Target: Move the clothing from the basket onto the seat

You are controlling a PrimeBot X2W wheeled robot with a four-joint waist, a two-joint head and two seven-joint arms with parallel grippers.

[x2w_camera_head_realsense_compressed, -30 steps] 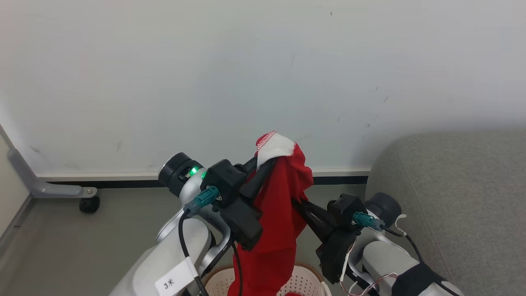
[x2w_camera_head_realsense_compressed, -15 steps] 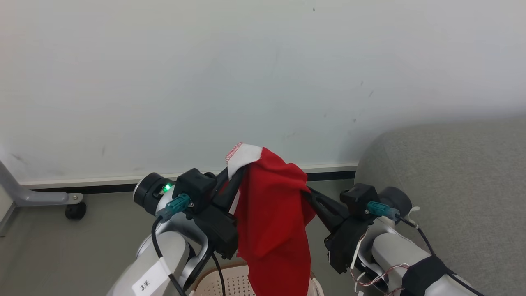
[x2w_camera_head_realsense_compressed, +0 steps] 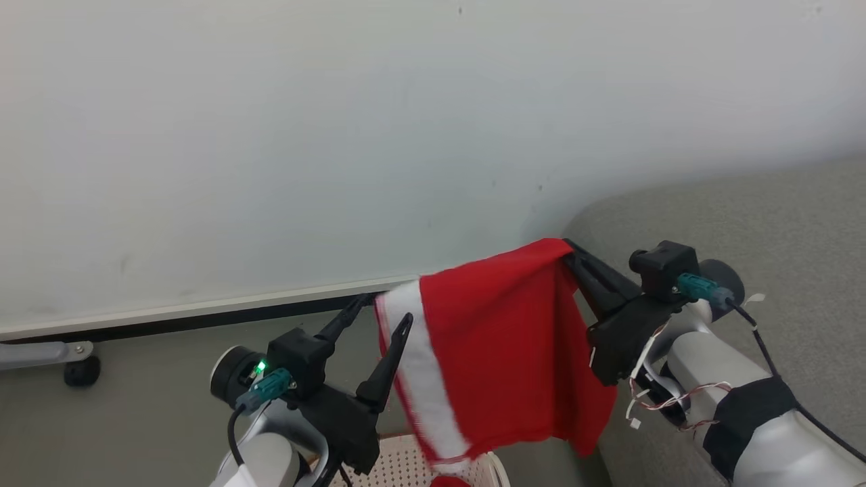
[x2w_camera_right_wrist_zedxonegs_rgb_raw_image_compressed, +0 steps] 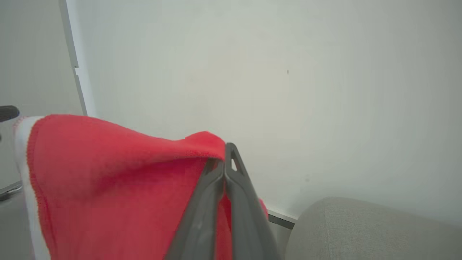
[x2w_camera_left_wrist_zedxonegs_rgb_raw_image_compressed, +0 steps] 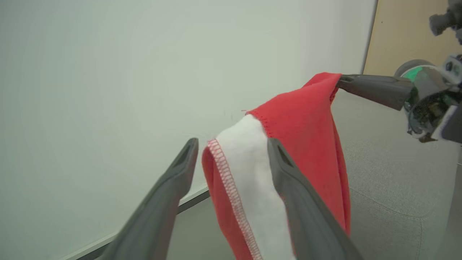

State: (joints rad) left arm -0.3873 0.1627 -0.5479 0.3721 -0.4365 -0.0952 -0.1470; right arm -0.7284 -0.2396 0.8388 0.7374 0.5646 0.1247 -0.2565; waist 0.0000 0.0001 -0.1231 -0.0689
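A red garment of the clothing (x2w_camera_head_realsense_compressed: 500, 352) with a white cuff hangs spread in the air above the basket (x2w_camera_head_realsense_compressed: 406, 467), whose cream perforated top edge peeks in at the bottom. My right gripper (x2w_camera_head_realsense_compressed: 568, 247) is shut on the garment's upper right corner, beside the grey seat (x2w_camera_head_realsense_compressed: 778, 223). In the right wrist view the closed fingertips (x2w_camera_right_wrist_zedxonegs_rgb_raw_image_compressed: 229, 148) pinch the red cloth (x2w_camera_right_wrist_zedxonegs_rgb_raw_image_compressed: 108, 173). My left gripper (x2w_camera_head_realsense_compressed: 385, 309) is open; in the left wrist view the white cuff (x2w_camera_left_wrist_zedxonegs_rgb_raw_image_compressed: 249, 169) hangs loose between its spread fingers (x2w_camera_left_wrist_zedxonegs_rgb_raw_image_compressed: 180, 169).
A pale wall with a dark skirting strip runs behind everything. A grey frame leg on a black castor (x2w_camera_head_realsense_compressed: 81, 368) stands on the floor at the far left. The sofa's rounded arm (x2w_camera_right_wrist_zedxonegs_rgb_raw_image_compressed: 361, 231) rises at the right.
My left gripper has opened and let go of the white cuff. The right gripper has carried its corner up and right toward the sofa, spreading the garment. The head view has turned right.
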